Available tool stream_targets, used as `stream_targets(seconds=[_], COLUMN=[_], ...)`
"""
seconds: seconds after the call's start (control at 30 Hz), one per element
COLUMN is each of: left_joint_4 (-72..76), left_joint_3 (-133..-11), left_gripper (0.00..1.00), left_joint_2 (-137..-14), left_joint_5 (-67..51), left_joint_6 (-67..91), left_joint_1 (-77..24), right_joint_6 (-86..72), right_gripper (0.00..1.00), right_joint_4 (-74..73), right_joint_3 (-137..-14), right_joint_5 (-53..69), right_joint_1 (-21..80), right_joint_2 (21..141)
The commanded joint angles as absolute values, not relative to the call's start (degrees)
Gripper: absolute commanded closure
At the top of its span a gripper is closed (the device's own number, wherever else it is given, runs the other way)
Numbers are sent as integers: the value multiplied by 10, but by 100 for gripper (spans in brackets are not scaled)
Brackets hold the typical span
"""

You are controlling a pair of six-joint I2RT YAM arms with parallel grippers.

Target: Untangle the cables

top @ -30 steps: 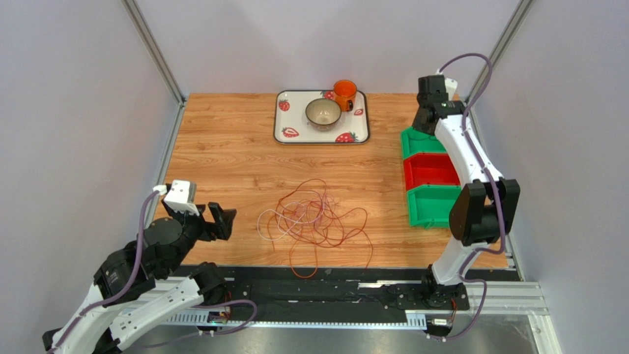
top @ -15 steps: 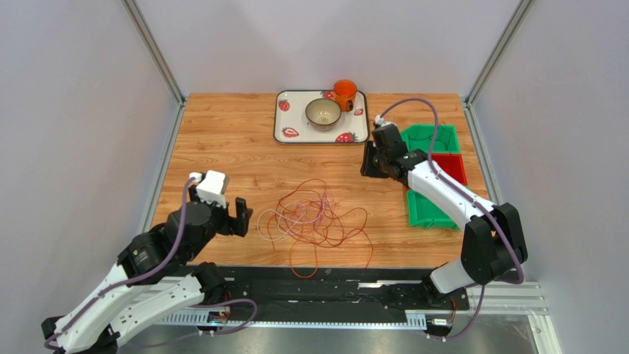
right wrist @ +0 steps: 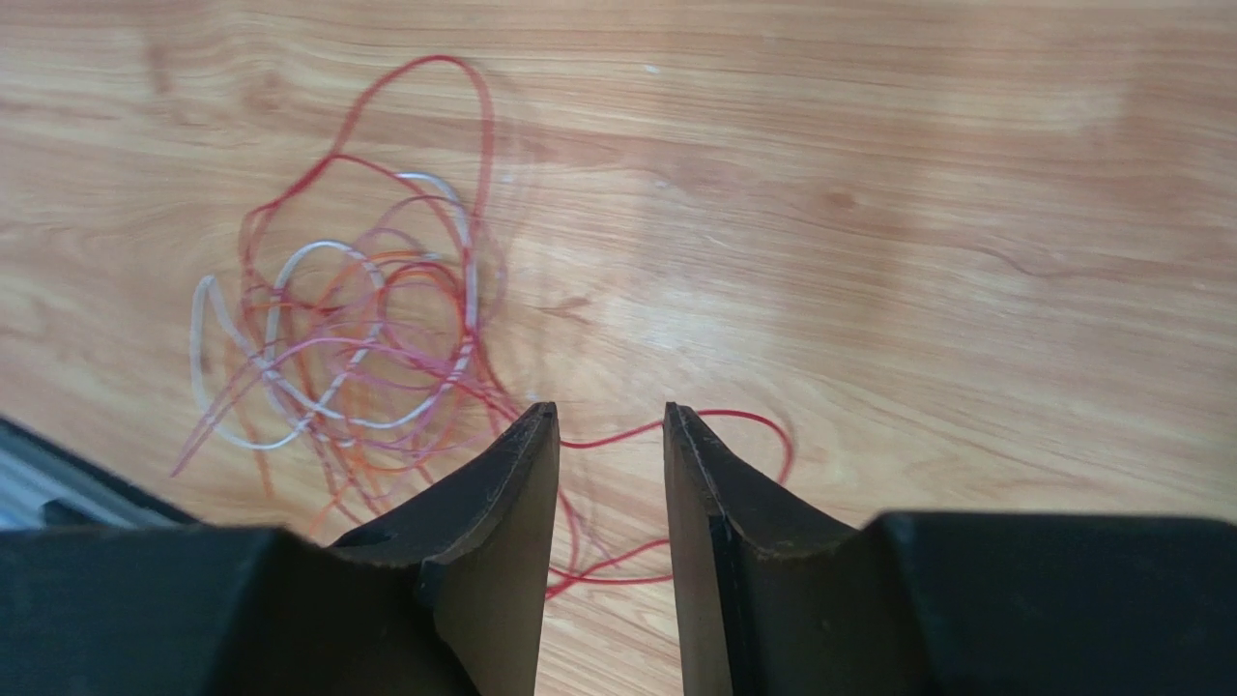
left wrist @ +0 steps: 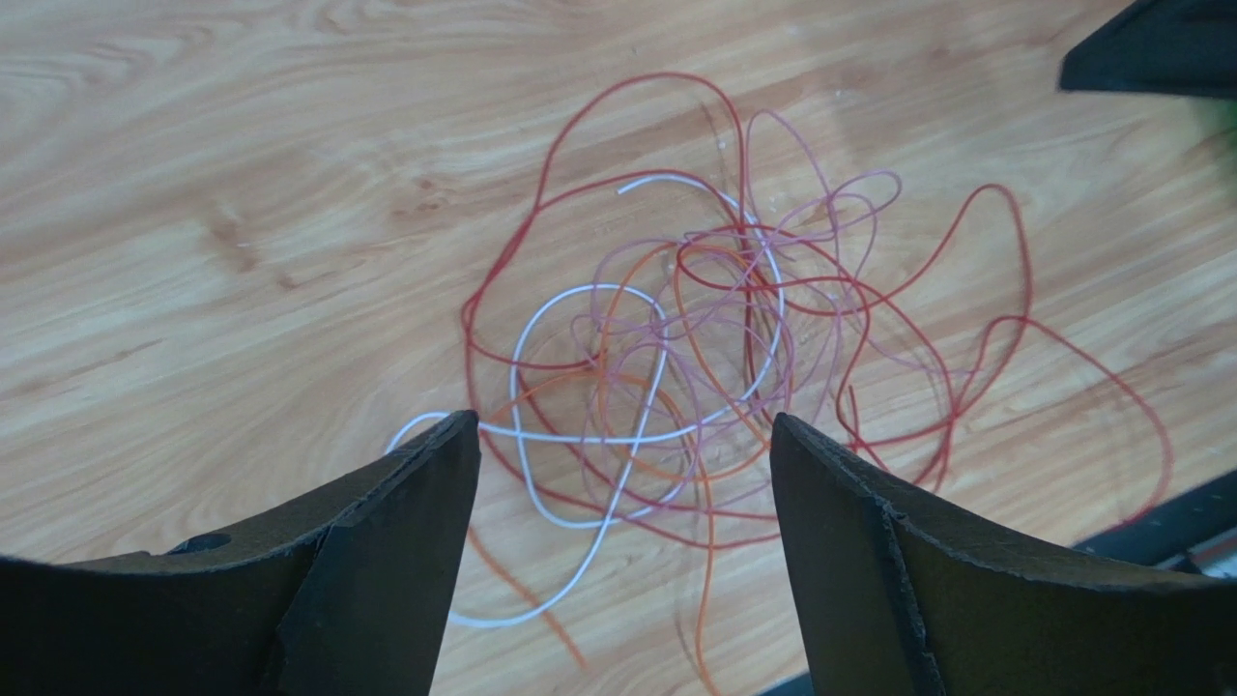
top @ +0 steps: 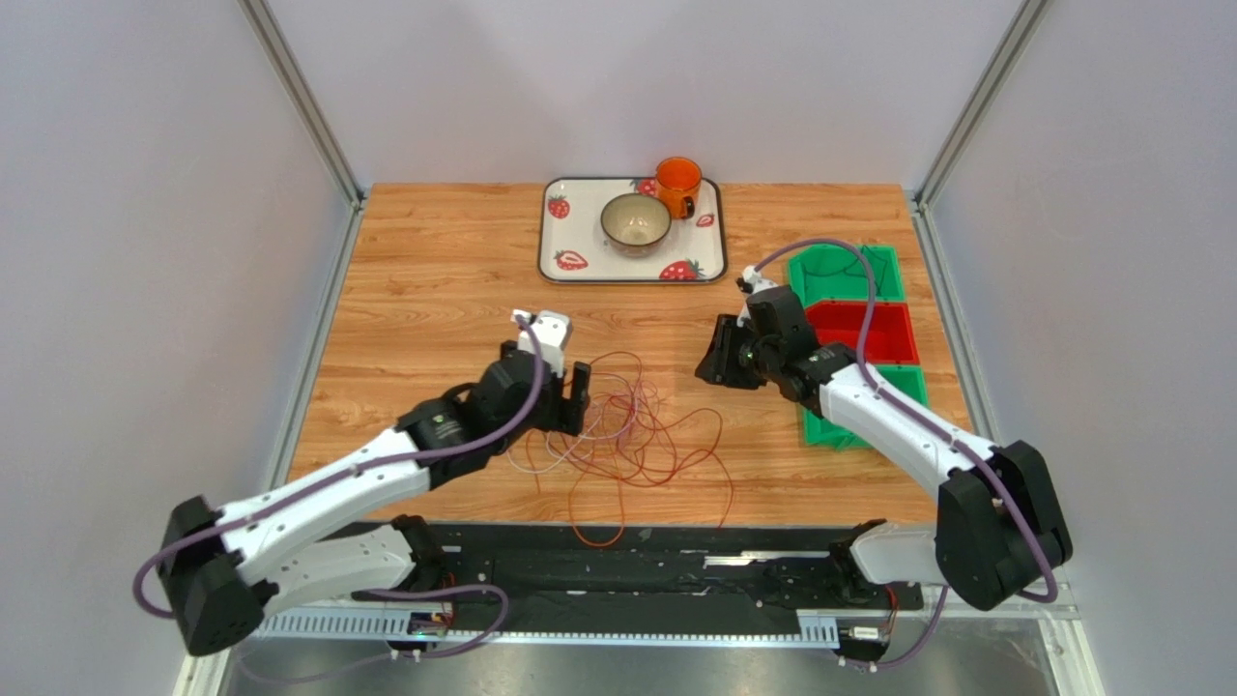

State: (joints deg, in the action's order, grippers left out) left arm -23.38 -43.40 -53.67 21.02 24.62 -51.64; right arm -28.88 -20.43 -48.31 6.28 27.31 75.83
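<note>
The cables (top: pixel 627 435) lie in a loose tangle of thin red, orange, pink and white loops on the wooden table, near its front edge. My left gripper (top: pixel 571 400) hovers over the tangle's left side. In the left wrist view its fingers are spread wide and hold nothing (left wrist: pixel 623 424), with the cables (left wrist: pixel 726 334) on the table beyond them. My right gripper (top: pixel 720 357) hangs to the upper right of the tangle. Its jaws (right wrist: pixel 610 411) stand a narrow gap apart with nothing between them. A red loop shows on the table behind them, and the cables (right wrist: pixel 363 334) lie to their left.
At the back stands a strawberry-print tray (top: pixel 617 266) with a bowl (top: pixel 636 222) and an orange mug (top: pixel 677 181). Green (top: pixel 831 271) and red (top: pixel 893 337) bins line the right side under my right arm. A black rail (top: pixel 654 558) runs along the front edge.
My left arm has swung from left of the tangle to over its left side. My right arm has come down from the back right to the tangle's upper right.
</note>
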Motion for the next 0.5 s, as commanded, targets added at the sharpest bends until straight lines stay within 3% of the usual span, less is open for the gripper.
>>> stream_targets(seconds=[0.0,0.27,0.33,0.47], left_joint_4=[-27,69,66,51], left_joint_3=[-405,-418,-430,-446], left_gripper=[17,13,16,35], left_joint_2=[-614,-746,-770,-797], left_joint_5=[176,130,136,150], left_joint_6=[238,185,181,176], left_joint_1=[-514,-514,-513,-513], right_joint_6=[-309,-324,-327,-333], right_gripper=[63,59,59,58], right_joint_4=[-134,-5,28,73], right_joint_3=[-454,-343,-309,-273], right_joint_5=[134,98,77,56], right_joint_1=[286,324,326,329], right_joint_2=[737,744,737,698])
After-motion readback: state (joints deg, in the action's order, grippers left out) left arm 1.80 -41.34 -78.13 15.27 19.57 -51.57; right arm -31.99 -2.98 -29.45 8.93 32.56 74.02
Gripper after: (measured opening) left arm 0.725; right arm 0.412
